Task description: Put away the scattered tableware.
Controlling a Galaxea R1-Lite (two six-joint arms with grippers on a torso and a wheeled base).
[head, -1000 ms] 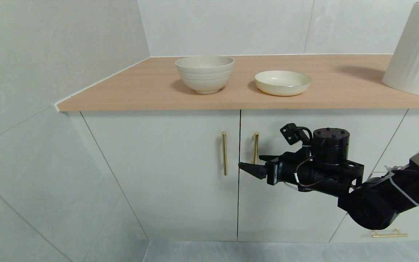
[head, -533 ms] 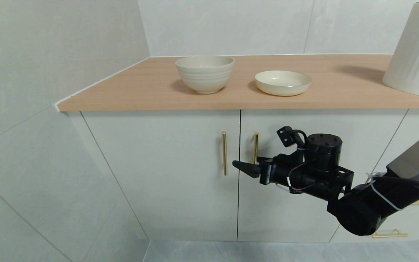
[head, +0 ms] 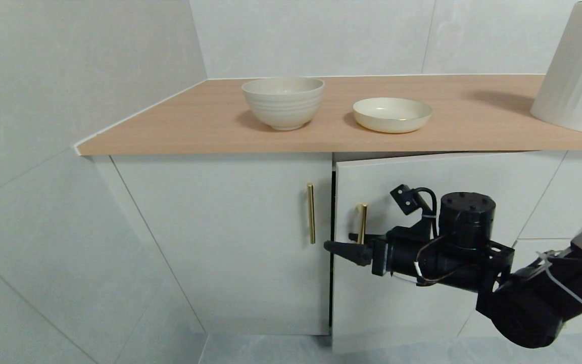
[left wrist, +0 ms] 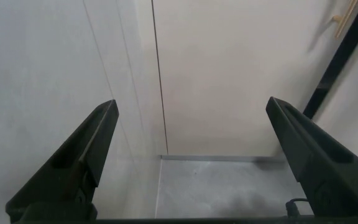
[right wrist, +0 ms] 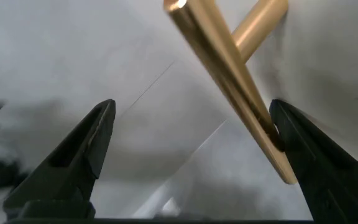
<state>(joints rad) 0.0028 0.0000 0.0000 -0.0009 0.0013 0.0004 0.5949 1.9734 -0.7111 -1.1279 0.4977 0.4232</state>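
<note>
Right gripper (head: 342,243): jaws apart, not clamped, straddling the brass handle (head: 361,222) of the right cabinet door (head: 422,174). The handle's long axis is upright and passes between the fingers (right wrist: 303,162). This arm is the nearer.
Door: ajar now; flush half a second ago.
Bowl (head: 283,102) and shallow dish (head: 392,114): above the gripper on the countertop (head: 195,129).
Left gripper (left wrist: 191,155): jaws apart, empty, well off.

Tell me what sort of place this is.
Probably a home kitchen: a wooden countertop holds a bowl and a shallow dish, white cabinet doors with brass handles sit below, and the walls are tiled.
</note>
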